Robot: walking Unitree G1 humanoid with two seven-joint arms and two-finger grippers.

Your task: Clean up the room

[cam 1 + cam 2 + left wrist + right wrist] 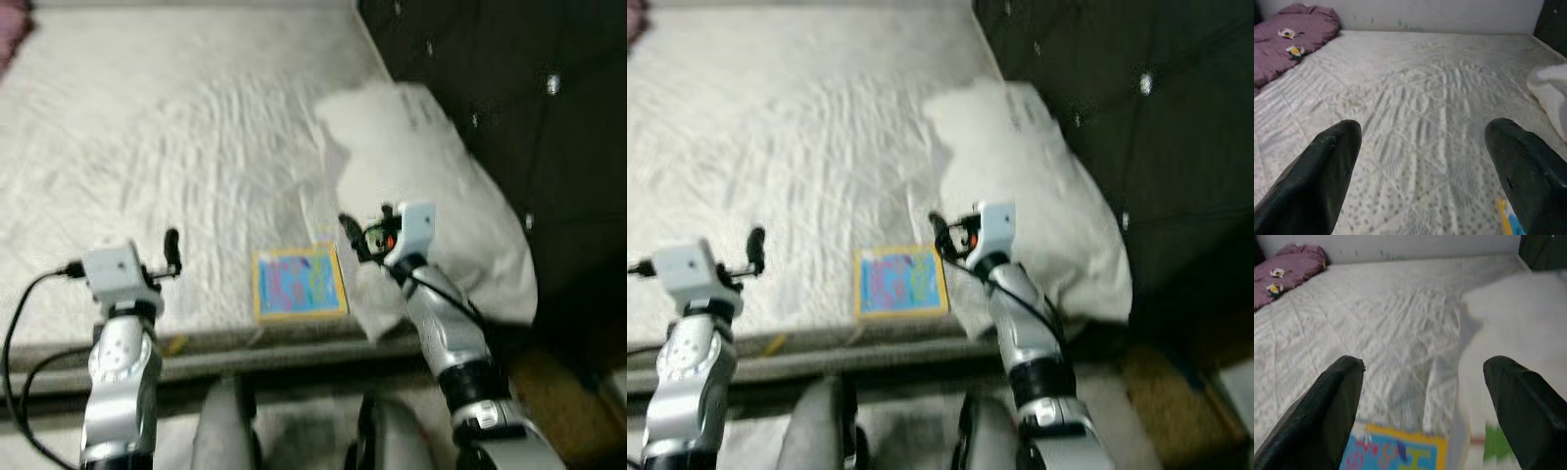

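A flat picture book (pixel 299 283) with a yellow border and blue cover lies on the white bed (pixel 176 147) near its front edge. A white pillow (pixel 431 186) rests at the bed's right side against the dark headboard. My right gripper (pixel 1422 387) is open, hovering just right of the book (pixel 1396 453) over the pillow's (pixel 1508 333) edge. My left gripper (pixel 1425 161) is open above the mattress, left of the book (pixel 1508 220). Neither gripper holds anything.
A dark tufted headboard (pixel 509 88) runs along the right. A purple blanket (pixel 1288 44) with flower prints lies bunched at the far corner of the bed. The bed's grey front edge (pixel 294 348) is just below my arms.
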